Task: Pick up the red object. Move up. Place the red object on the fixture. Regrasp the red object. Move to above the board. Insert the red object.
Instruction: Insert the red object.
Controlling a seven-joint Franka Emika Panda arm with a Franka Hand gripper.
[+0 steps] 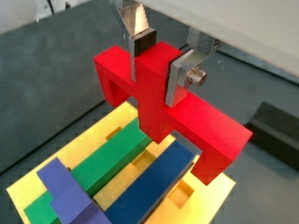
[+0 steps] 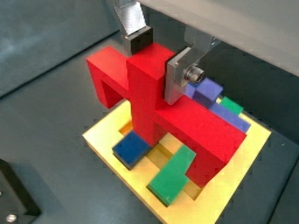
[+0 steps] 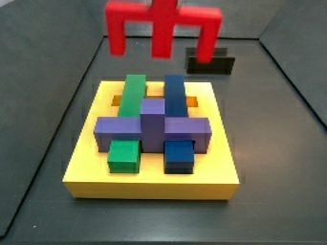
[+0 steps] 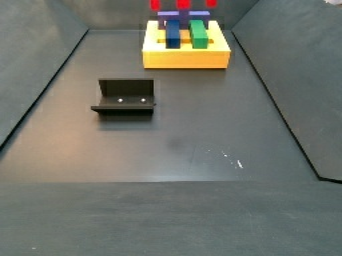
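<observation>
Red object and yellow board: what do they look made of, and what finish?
Red object, held in the gripper above the board: looks like hard plastic, uniform bright red, sharp edges, matte with a slight sheen. Board: probably the same kind of plastic, solid yellow, flat matte faces; painted wood can't be ruled out. The jaws' silver plates look like metal.

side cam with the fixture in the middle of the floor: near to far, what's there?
Bare dark floor → dark L-shaped fixture → thick yellow slotted board carrying the green and blue blocks → bright red plastic object at the top edge, above the board. The gripper holding it is out of frame here.
</observation>
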